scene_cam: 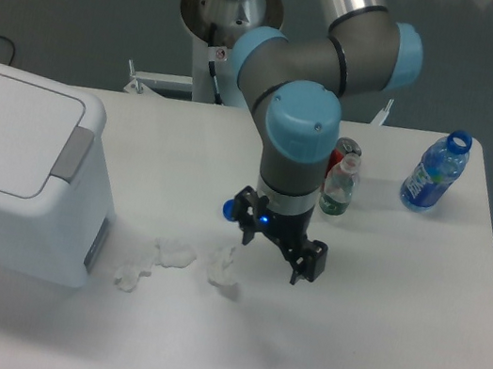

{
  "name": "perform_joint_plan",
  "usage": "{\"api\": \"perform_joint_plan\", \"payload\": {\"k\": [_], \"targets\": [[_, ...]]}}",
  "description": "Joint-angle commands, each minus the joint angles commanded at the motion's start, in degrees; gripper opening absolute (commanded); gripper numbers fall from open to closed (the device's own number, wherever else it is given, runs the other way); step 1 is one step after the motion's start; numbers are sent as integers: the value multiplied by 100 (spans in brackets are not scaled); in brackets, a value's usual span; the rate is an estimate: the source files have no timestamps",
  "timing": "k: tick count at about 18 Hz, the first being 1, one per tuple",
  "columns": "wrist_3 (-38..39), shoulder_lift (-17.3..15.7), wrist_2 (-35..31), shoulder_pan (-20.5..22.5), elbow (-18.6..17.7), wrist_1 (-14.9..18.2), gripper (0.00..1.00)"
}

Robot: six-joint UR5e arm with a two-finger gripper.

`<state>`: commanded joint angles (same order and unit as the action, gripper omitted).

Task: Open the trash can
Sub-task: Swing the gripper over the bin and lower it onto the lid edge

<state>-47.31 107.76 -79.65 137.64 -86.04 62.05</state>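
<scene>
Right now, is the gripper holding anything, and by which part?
Nothing is held. The gripper is open and empty above the table, well away from the trash can.
</scene>
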Motion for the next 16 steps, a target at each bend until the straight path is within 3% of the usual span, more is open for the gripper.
{"api": "perform_joint_plan", "payload": {"k": [4,8,16], "targets": [[791,-360,477,-202,-9,18,25],[1329,-545,643,-562,26,9,2],[1487,-844,1285,-782,-17,26,0]]}}
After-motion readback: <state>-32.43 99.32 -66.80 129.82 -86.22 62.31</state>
